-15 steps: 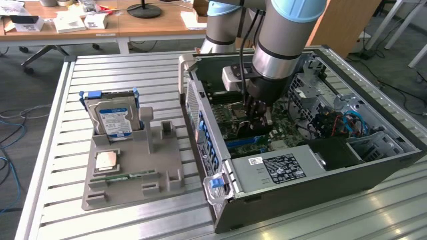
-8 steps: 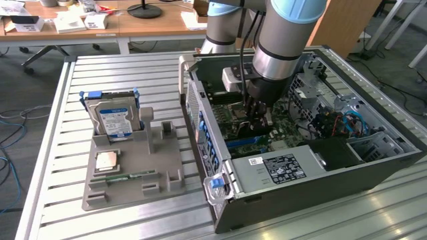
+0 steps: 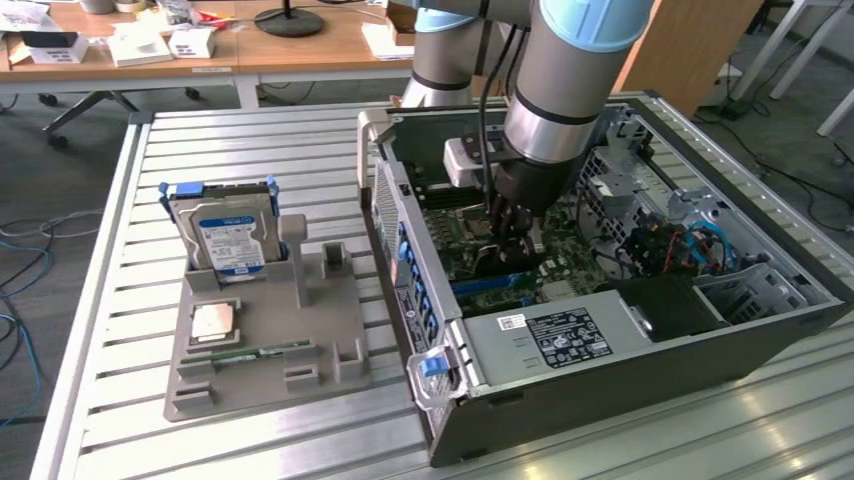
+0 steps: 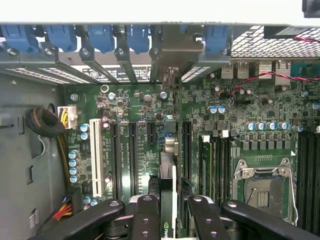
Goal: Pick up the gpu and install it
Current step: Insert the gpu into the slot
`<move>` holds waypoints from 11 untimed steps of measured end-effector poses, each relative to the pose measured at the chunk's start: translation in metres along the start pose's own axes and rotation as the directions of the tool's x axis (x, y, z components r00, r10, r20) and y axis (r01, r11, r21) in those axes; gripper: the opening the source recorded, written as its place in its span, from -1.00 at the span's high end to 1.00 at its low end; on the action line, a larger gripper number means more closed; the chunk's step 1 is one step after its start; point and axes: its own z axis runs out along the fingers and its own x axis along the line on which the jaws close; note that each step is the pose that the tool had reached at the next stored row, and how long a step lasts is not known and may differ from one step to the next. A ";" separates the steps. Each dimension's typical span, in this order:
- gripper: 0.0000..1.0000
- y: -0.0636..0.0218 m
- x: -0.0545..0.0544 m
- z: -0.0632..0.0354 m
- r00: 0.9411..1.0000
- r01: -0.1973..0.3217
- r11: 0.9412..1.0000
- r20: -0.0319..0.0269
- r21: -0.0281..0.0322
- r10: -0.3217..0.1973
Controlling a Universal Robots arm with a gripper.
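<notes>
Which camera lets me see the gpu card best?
The wrist view. The gpu stands edge-on between the jaws, which are shut on it, right over the slots of the green board. In the exterior view the arm and gripper, reaching down into the computer case, cover nearly all of it.

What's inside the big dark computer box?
A green motherboard with slots, a grey power supply and blue cables. The gripper is in there too, holding the gpu on edge. What lies under the gpu is covered.
</notes>
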 end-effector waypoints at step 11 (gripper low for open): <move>0.47 0.0001 0.000 0.0067 1.000 0.011 1.000 0.000 -0.001 -0.011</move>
